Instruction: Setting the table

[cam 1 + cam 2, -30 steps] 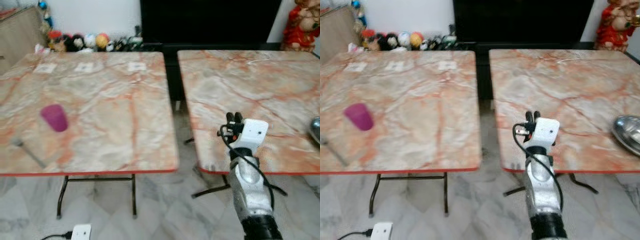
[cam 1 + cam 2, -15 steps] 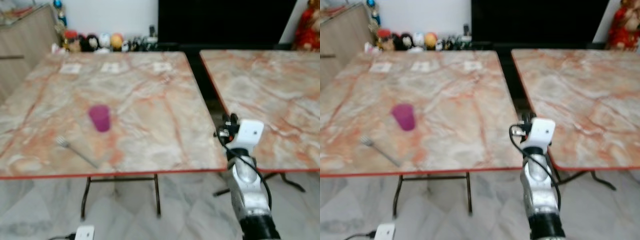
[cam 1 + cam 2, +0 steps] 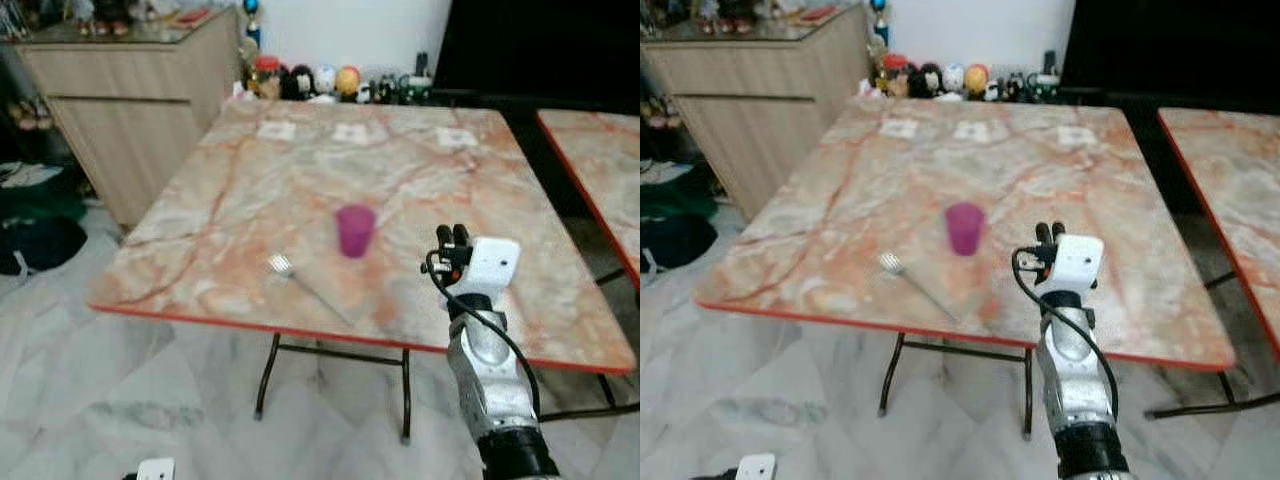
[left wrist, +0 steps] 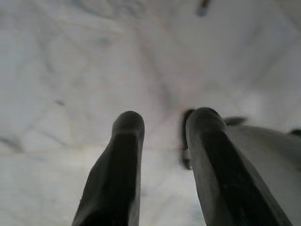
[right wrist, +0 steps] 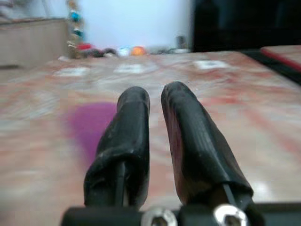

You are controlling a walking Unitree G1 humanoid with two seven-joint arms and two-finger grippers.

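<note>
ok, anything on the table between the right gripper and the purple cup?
Nothing: in the left eye view, only bare marble tabletop separates the right gripper from the purple cup. The fork lies off to the cup's other side.

A square table (image 3: 250,200) with a marble top in pink and orange and a red edge stands on thin dark legs on the pale marble floor (image 3: 90,400). Near its middle stands a purple cup (image 3: 355,230), upright. A metal fork (image 3: 305,287) lies at 8 o'clock from the cup, near but not touching it. Three white cards (image 3: 352,132) lie in a row along the far edge, at 12 o'clock. A second table (image 3: 600,170) of the same kind stands at 3 o'clock.
</note>
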